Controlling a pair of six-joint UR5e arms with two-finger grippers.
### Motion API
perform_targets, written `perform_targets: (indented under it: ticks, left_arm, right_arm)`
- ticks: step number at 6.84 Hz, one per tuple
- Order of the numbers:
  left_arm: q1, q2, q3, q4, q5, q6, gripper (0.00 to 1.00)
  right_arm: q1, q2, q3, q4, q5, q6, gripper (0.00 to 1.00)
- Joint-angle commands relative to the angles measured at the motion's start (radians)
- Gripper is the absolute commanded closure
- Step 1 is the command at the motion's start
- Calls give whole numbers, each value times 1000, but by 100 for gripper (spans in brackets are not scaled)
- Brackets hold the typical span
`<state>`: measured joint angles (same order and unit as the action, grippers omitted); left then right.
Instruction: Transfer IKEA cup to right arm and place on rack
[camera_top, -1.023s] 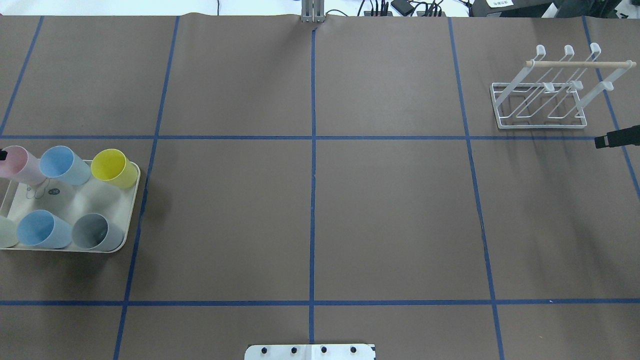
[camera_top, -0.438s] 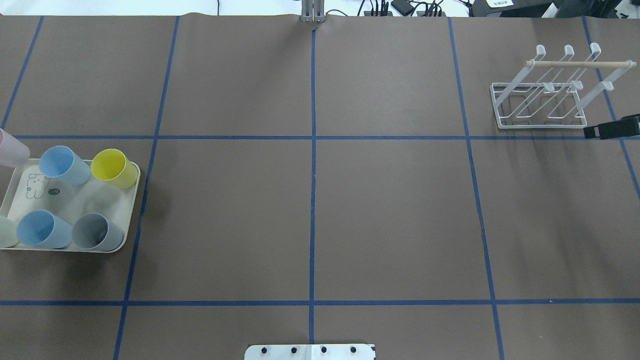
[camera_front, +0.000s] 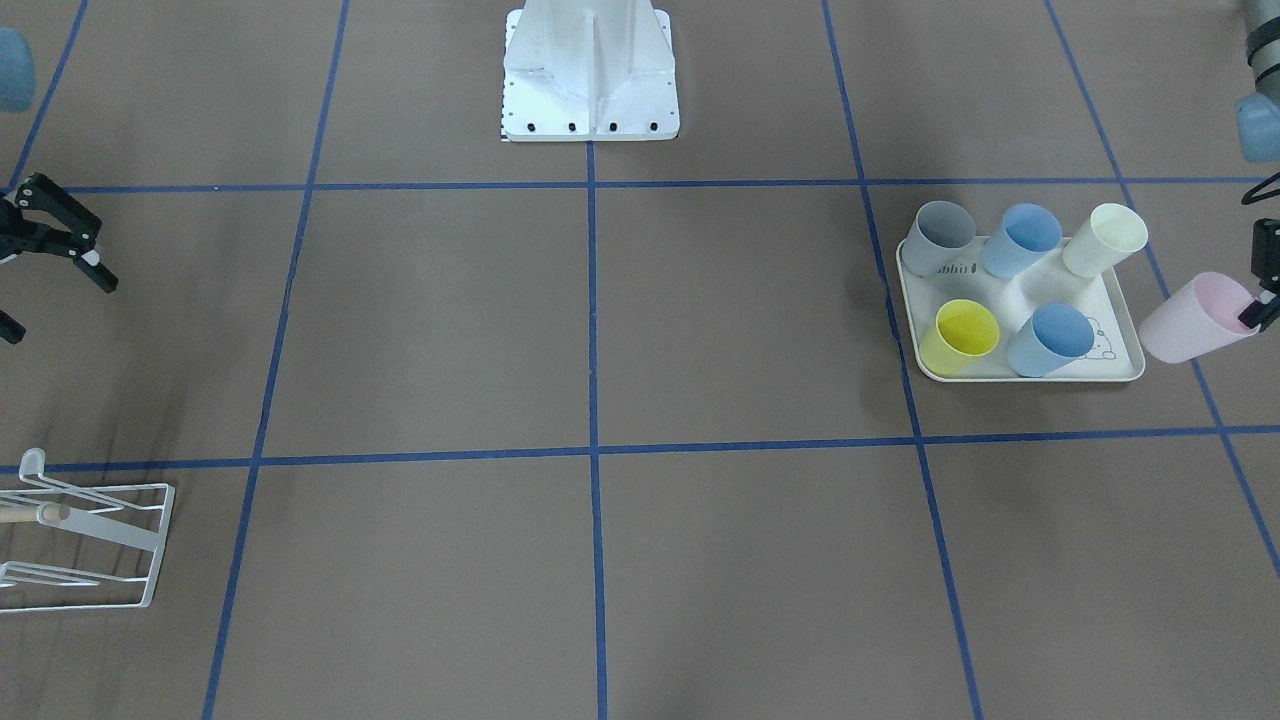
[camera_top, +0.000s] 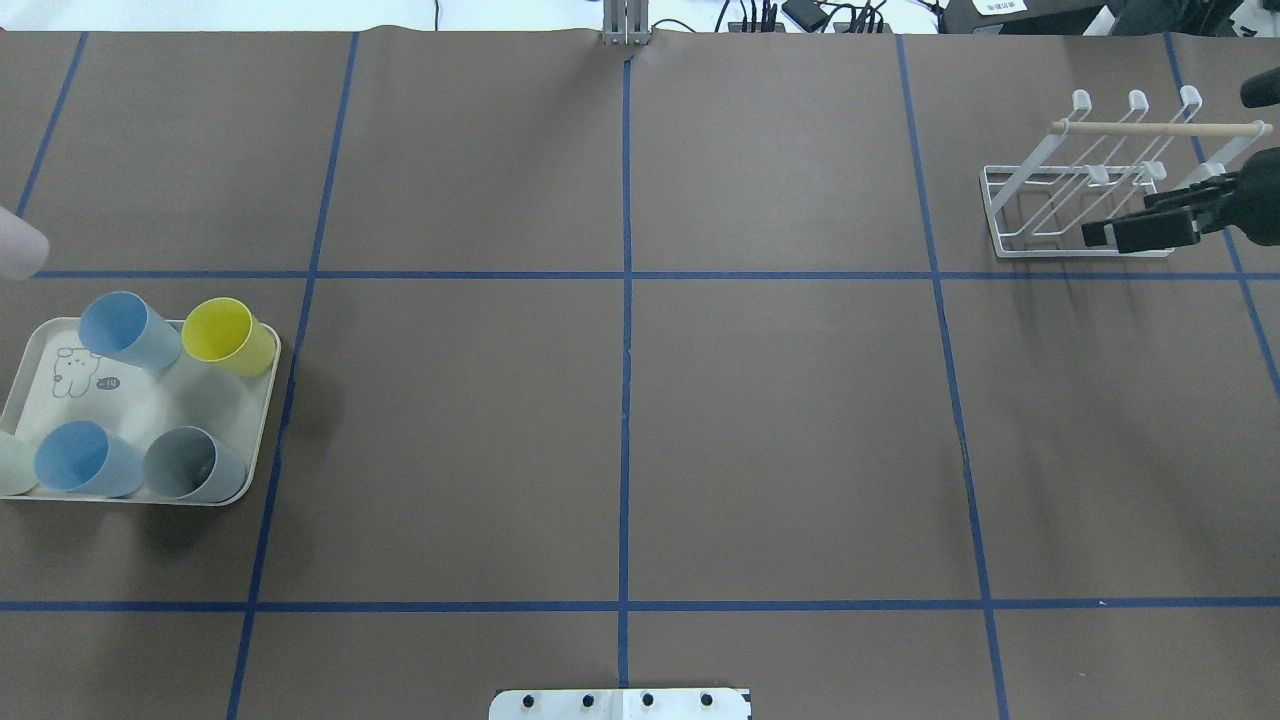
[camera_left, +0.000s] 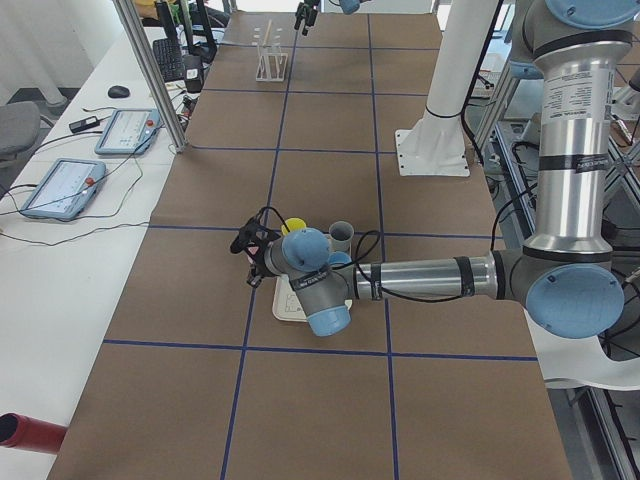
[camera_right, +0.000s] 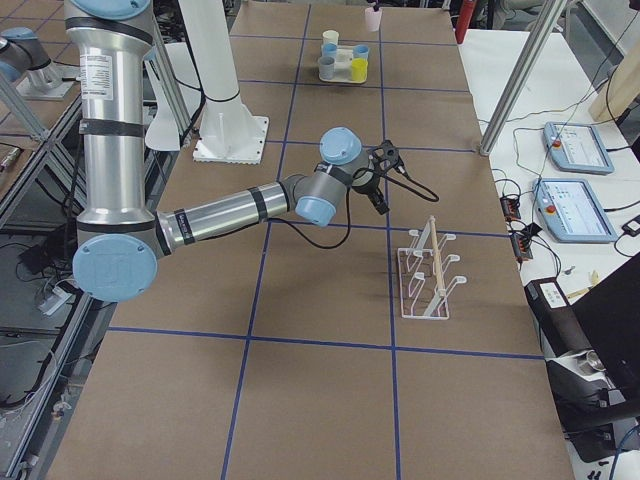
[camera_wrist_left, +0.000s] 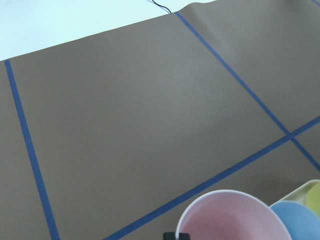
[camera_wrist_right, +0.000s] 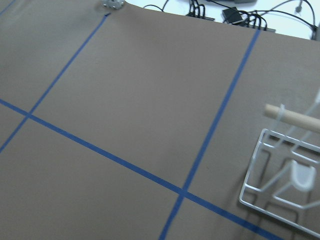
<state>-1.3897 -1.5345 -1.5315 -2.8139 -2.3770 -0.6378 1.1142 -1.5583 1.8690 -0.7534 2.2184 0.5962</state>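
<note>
My left gripper (camera_front: 1256, 305) is shut on the rim of a pink cup (camera_front: 1188, 320) and holds it tilted in the air, just off the tray's outer side. The cup shows at the overhead view's left edge (camera_top: 14, 246) and in the left wrist view (camera_wrist_left: 232, 217). My right gripper (camera_top: 1128, 226) is open and empty, hovering just short of the white wire rack (camera_top: 1085, 205). In the front view the right gripper (camera_front: 52, 300) has its jaws spread. The rack also shows in the right wrist view (camera_wrist_right: 285, 185).
A cream tray (camera_top: 262, 425) at the left holds two blue cups, a yellow cup (camera_top: 225, 335), a grey cup (camera_top: 190, 465) and a pale cup. The robot's white base (camera_front: 590, 70) stands mid-table. Blue tape lines grid the brown table.
My left gripper has lifted the pink cup off the tray and carried it away from the robot. My right gripper has moved leftward into view, just short of the rack.
</note>
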Motion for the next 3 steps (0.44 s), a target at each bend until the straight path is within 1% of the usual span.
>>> perform_targets:
  ticks: [1,2,3]
  left_arm:
    - [0,-10,-181,4,-14,-393,100]
    - [29,-19,-253,4,-16,-543,100]
    - [69,-48,-306,-1,-14,-721,100]
  right_arm:
    - [-71,84,-10,31,-28,16,20]
    - [-112,136,-14,31,-40,22,10]
    - [-149,206,-16,26,-99,25,2]
